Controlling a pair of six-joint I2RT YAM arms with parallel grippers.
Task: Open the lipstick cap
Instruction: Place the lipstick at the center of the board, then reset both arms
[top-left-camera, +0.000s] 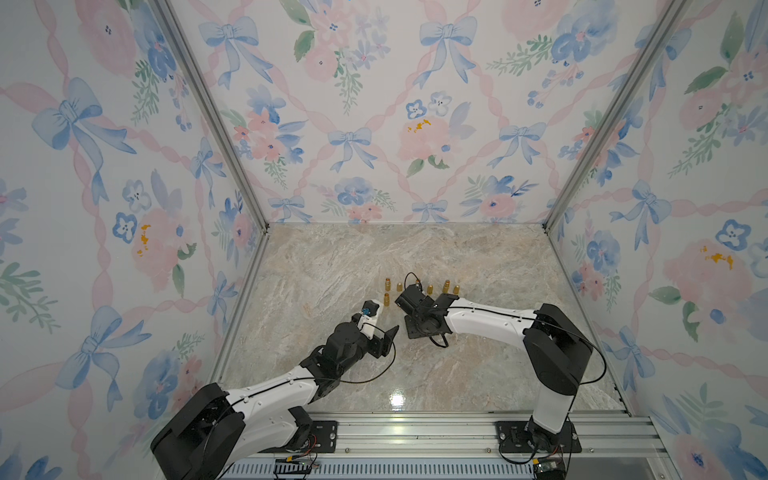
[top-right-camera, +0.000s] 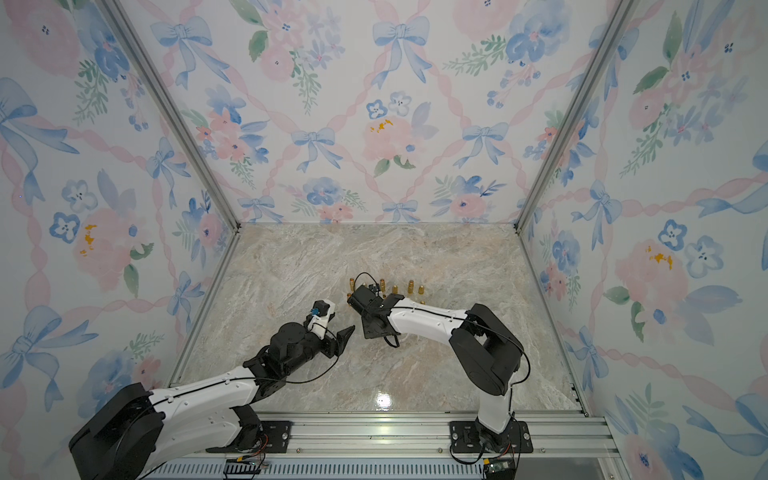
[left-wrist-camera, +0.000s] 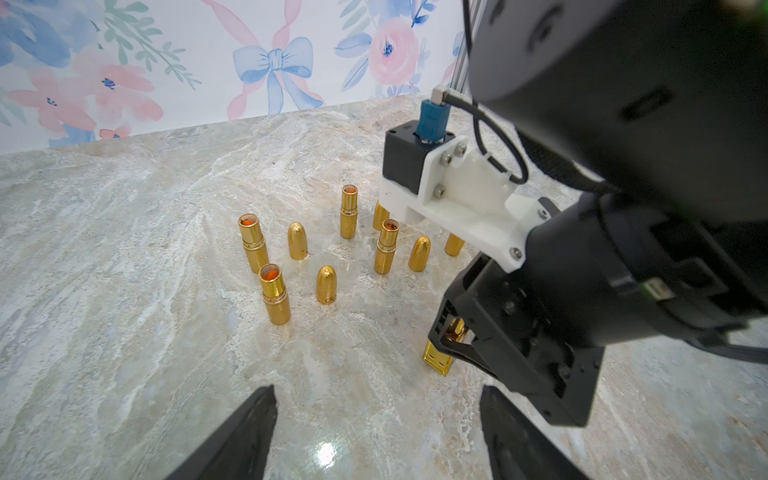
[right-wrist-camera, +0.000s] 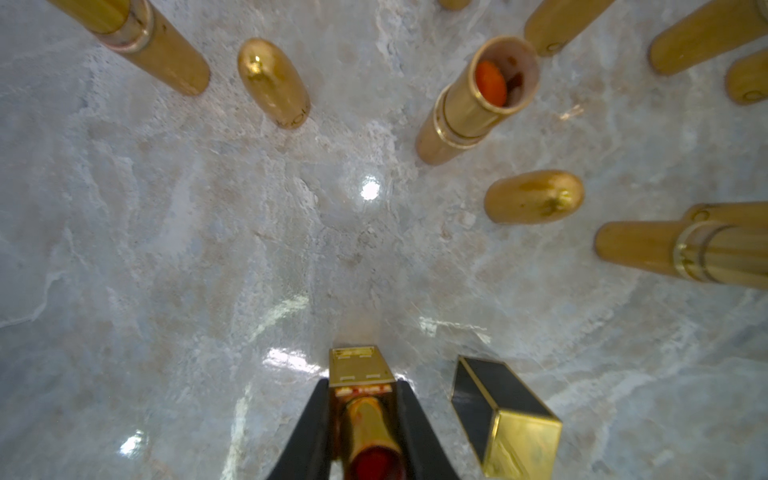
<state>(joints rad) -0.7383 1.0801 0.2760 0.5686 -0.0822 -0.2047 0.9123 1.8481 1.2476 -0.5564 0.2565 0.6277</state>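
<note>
Flowered wallpaper (top-left-camera: 374, 124) closes in 3 sides of a marble table (top-left-camera: 332, 365). Near the middle of the table stands a cluster of round gold tubes. 4 of them are open and show orange, such as the open tube (left-wrist-camera: 274, 293) nearest the left arm. Rounded gold caps stand among them, such as the round cap (left-wrist-camera: 326, 284) just beside that tube. 2 more gold pieces are partly hidden behind the white camera mount (left-wrist-camera: 457, 195) on the right arm.

The right gripper (right-wrist-camera: 361, 382) points down at the near edge of this cluster. Its 2 fingers press against both sides of a square gold lipstick (right-wrist-camera: 361, 415), whose red tip is bare. In the left wrist view the base of this lipstick sits on the marble. Its cap (right-wrist-camera: 482, 399), black with a gold end, stands on the table just beside the gripper, apart from the lipstick. In both top views the right wrist covers the lipstick and the cap.

The left gripper (left-wrist-camera: 378, 392) hangs to the left and nearer, fingers wide apart and holding nothing.
</note>
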